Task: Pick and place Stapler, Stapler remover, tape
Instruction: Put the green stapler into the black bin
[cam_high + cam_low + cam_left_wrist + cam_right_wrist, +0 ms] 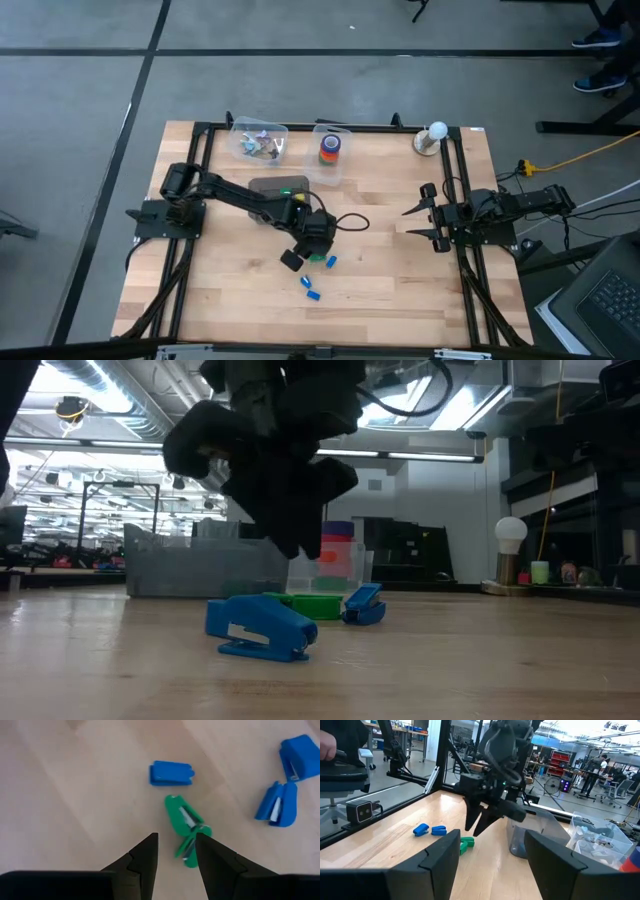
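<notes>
Green piece is what the left gripper is hanging over, jaws spread fairly narrow and holding nothing, fingertips either side of its near end. It lies on the wooden counter near the middle, looks like a small stapler or remover, can't tell which. 3 blue pieces sit near it, two of them close together. The tape, a stack of coloured rolls, is in a clear bin at the far edge. Right gripper waits at the right side, jaws wide.

Risk, I'd guess: the green piece lies at an angle to the jaws, so closing could twist or skid it sideways.
</notes>
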`<move>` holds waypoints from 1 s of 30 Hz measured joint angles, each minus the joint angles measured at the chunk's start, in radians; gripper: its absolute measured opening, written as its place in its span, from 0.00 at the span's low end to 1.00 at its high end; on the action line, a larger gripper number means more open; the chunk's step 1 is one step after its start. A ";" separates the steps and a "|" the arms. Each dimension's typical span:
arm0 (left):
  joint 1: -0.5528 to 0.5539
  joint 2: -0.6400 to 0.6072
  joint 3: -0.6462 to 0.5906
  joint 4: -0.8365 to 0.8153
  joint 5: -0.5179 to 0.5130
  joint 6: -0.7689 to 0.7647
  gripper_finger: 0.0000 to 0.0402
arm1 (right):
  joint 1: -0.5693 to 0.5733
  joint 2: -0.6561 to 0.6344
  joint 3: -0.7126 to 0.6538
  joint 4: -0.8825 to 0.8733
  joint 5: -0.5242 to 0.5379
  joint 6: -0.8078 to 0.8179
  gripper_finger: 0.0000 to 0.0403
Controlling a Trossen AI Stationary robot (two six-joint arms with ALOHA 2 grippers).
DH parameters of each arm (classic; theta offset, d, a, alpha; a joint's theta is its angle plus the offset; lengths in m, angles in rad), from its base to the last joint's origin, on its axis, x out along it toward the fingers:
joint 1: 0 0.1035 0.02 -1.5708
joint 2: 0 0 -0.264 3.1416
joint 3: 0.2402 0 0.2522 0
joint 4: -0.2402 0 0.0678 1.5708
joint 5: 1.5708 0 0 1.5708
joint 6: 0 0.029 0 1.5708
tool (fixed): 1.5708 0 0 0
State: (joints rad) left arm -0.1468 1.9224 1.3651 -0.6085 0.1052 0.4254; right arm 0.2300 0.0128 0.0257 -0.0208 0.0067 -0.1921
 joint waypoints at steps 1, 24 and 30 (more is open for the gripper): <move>-0.004 0.005 0.000 -0.002 0.004 -0.001 0.32 | 0.000 0.000 0.000 0.000 0.000 0.000 0.56; -0.037 0.018 -0.032 -0.022 -0.011 0.179 0.32 | 0.000 0.000 0.000 0.000 0.000 0.000 0.56; -0.043 0.018 -0.033 -0.013 -0.019 0.226 0.36 | 0.000 0.000 0.000 0.000 0.000 0.000 0.56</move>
State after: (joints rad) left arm -0.1896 1.9404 1.3323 -0.6217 0.0860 0.6515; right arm 0.2299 0.0128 0.0257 -0.0204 0.0067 -0.1920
